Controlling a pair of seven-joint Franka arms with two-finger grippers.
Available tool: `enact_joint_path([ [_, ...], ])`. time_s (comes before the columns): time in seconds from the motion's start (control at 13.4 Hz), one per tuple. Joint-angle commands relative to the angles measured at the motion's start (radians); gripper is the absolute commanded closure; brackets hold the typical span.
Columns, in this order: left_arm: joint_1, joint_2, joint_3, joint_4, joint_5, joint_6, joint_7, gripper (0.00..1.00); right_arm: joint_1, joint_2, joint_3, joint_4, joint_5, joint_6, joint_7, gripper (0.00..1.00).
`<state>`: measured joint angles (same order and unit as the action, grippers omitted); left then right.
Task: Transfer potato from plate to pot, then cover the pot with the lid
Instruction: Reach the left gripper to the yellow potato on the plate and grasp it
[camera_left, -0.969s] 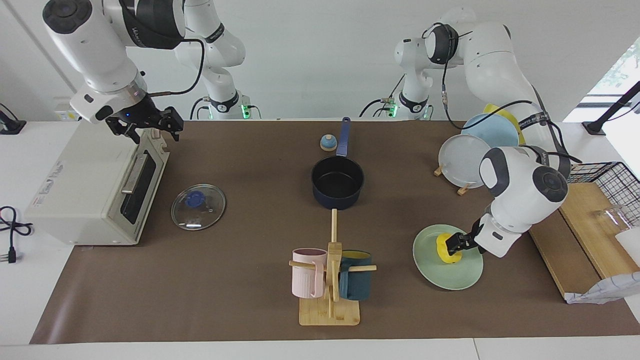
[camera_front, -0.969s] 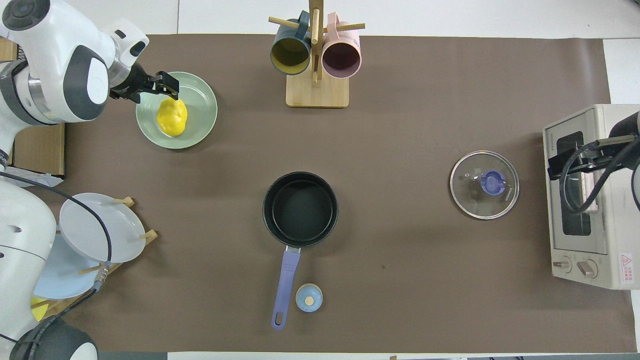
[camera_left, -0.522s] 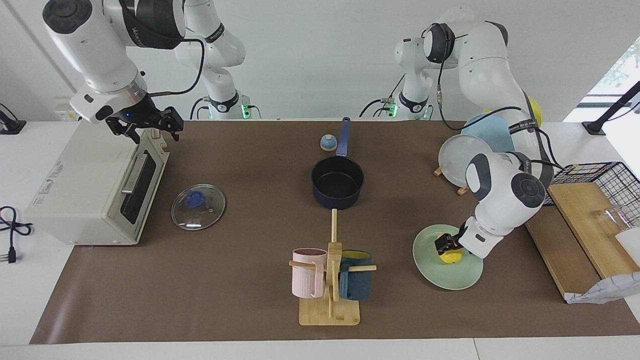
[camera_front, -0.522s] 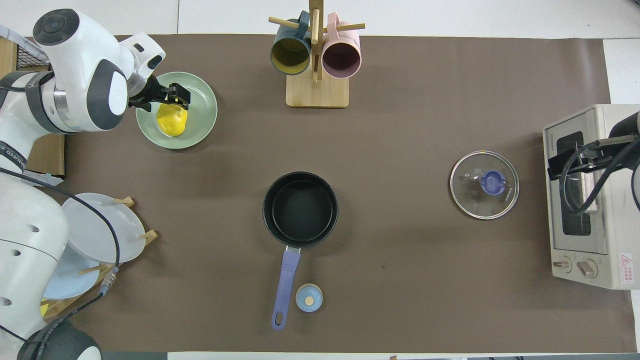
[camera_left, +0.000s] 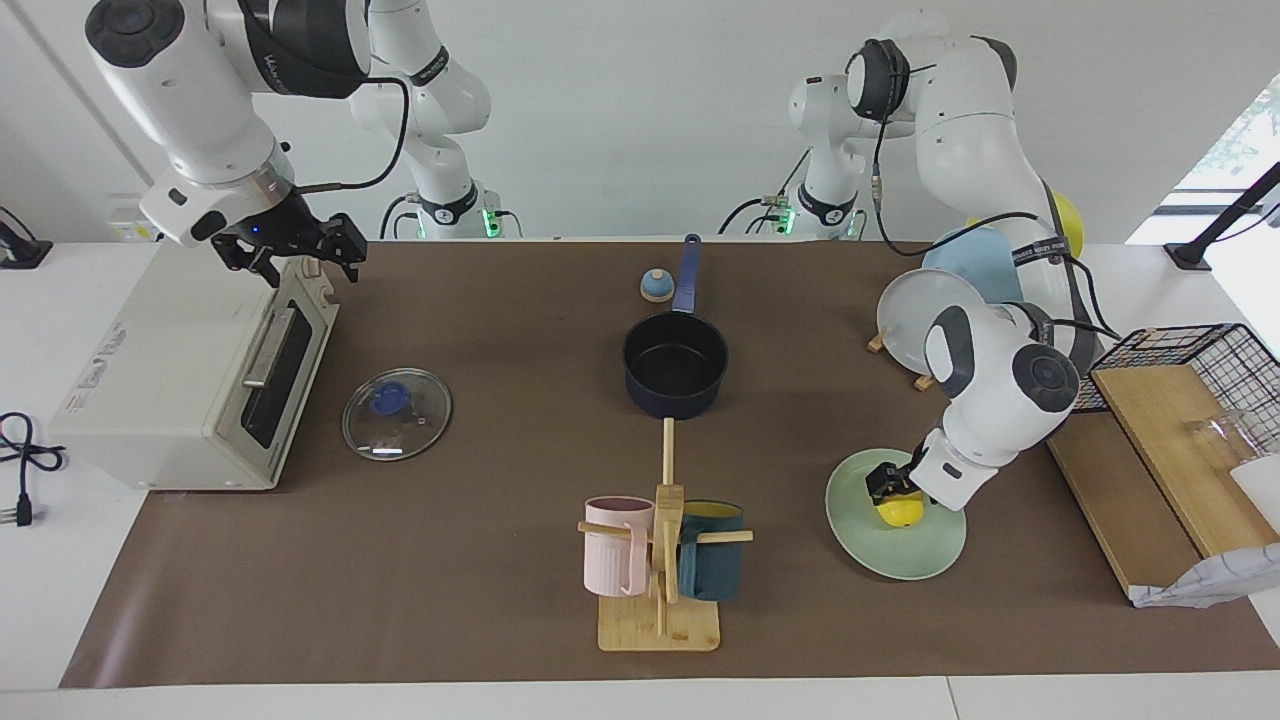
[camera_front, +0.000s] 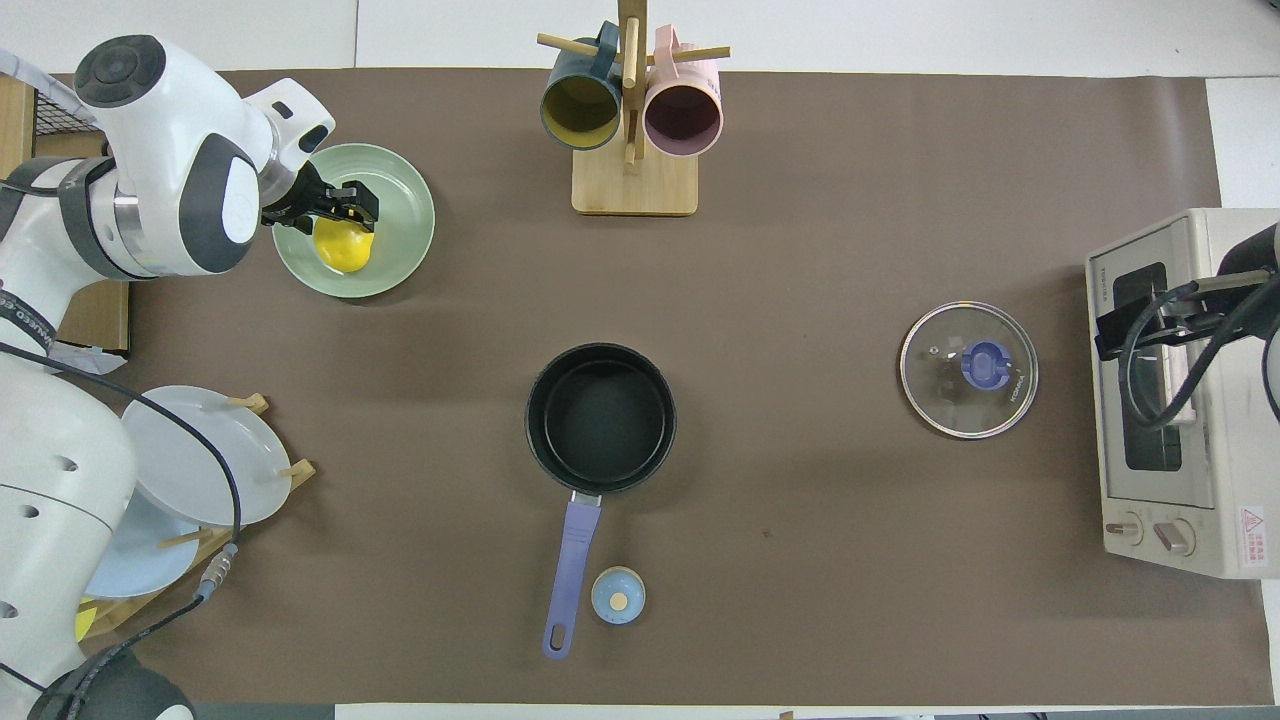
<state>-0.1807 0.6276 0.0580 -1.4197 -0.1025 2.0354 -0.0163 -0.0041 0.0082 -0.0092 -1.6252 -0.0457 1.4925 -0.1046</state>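
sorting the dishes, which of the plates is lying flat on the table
The pale green plate toward the left arm's end of the table, with the yellow potato on it. The white plate, light blue plate and yellow one stand upright in a rack.

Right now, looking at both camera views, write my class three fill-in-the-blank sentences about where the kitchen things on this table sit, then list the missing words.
1. The small glossy yellow potato lies on the round pale ____ plate.
2. The dark navy saucepan with the long blue handle holds ____.
3. The round clear glass lid lies flat on the brown mat in front of the white ____.
4. The small blue-and-tan domed bell sits beside the saucepan's ____.

Missing words: green; nothing; toaster oven; handle
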Motion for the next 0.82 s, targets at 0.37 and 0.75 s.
enact_joint_path([
  [0.37,-0.01,-0.092,0.0,-0.001,-0.009,-0.053,-0.045,1.0,-0.004,-0.017,0.0,-0.015,0.017,-0.005,0.016,0.0],
  [0.75,-0.097,-0.32,-0.003,-0.018,-0.042,-0.249,-0.253,1.0,-0.002,-0.017,0.002,-0.015,0.02,0.002,0.016,0.0],
])
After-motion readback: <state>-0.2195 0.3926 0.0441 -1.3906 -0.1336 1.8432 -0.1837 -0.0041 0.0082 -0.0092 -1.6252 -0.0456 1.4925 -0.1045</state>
